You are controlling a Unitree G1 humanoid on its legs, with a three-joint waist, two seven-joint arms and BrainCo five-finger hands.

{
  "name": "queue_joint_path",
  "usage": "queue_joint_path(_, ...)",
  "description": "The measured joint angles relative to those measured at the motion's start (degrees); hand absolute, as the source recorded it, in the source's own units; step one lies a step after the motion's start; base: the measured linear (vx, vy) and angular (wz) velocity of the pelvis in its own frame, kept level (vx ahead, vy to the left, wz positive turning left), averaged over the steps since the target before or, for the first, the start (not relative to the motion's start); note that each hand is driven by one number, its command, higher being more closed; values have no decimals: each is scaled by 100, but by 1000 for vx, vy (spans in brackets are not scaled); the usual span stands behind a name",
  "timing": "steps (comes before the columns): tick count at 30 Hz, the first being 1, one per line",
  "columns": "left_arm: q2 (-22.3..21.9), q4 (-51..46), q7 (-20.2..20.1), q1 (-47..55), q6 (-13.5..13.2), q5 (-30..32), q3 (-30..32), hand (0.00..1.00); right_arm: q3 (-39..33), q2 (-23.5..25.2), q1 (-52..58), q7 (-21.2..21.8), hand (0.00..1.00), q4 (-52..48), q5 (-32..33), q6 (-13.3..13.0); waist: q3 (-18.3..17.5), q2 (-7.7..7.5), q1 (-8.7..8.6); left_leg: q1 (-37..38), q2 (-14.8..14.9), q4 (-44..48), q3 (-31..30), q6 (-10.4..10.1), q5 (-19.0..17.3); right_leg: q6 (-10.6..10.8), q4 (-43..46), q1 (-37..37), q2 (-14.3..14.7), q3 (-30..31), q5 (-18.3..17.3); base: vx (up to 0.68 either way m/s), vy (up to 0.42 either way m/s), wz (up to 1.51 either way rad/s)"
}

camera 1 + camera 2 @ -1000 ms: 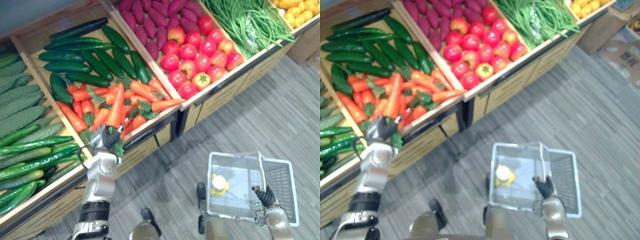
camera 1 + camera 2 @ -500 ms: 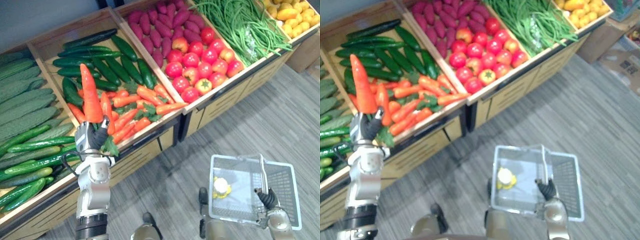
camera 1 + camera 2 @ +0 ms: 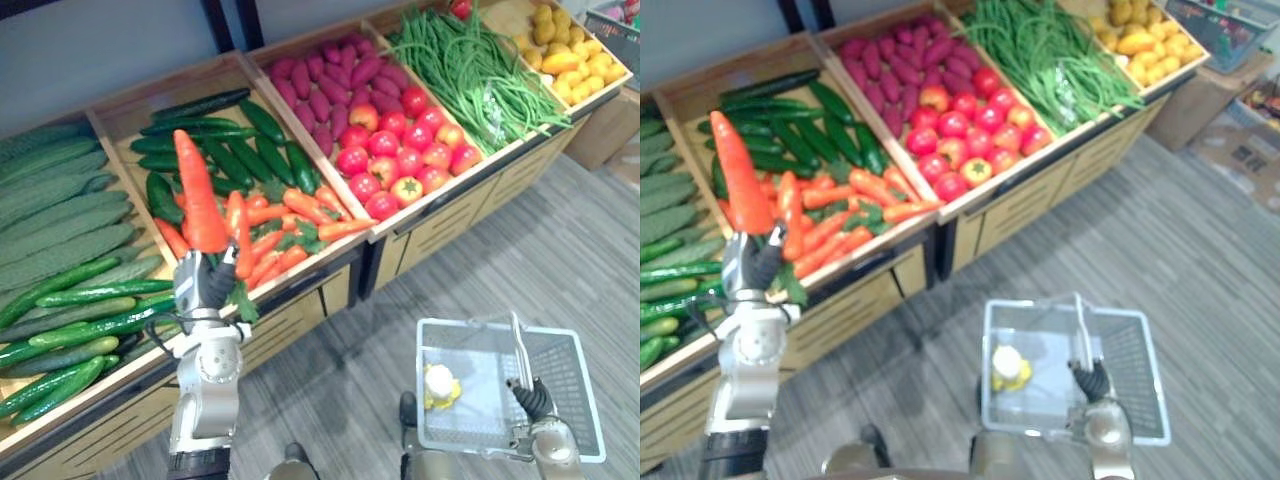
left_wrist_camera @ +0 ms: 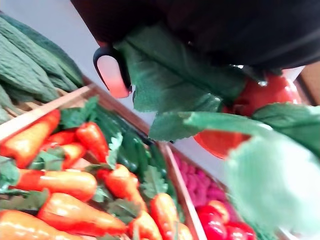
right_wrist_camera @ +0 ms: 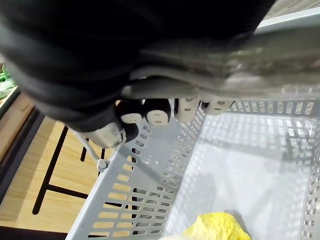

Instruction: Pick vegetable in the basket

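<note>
Left robot hand (image 3: 205, 285) gripping leafy orange carrots (image 3: 200, 195), right robot hand (image 3: 530, 400) gripping basket handle (image 3: 519, 350)

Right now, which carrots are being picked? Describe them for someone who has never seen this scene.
On the wooden stand, find the bin with carrots lying in front of dark cucumbers. At its front the left hand grips two carrots by their leafy ends. They alone stand upright, tips up, above the lying ones.
</note>
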Motion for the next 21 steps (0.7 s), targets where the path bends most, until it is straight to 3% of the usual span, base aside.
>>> queue_joint_path(13, -136, 96, -289, 122, -537, -5, -1485, 100, 60, -159, 324, 0, 100, -628, 1, 10, -388, 32, -38, 325, -173, -157, 138, 12, -6, 82, 1, 86, -66, 268, 49, -32, -24, -10)
queue_joint_path(21, -542, 1276, -468, 66, -665, -31, -2622, 100, 326, 28, 796, 2, 100, -1650, 64, 2, -631, 99, -221, 633, -133, -144, 613, -89, -192, 102, -4, 93, 40, 652, 5, -24, -27, -29)
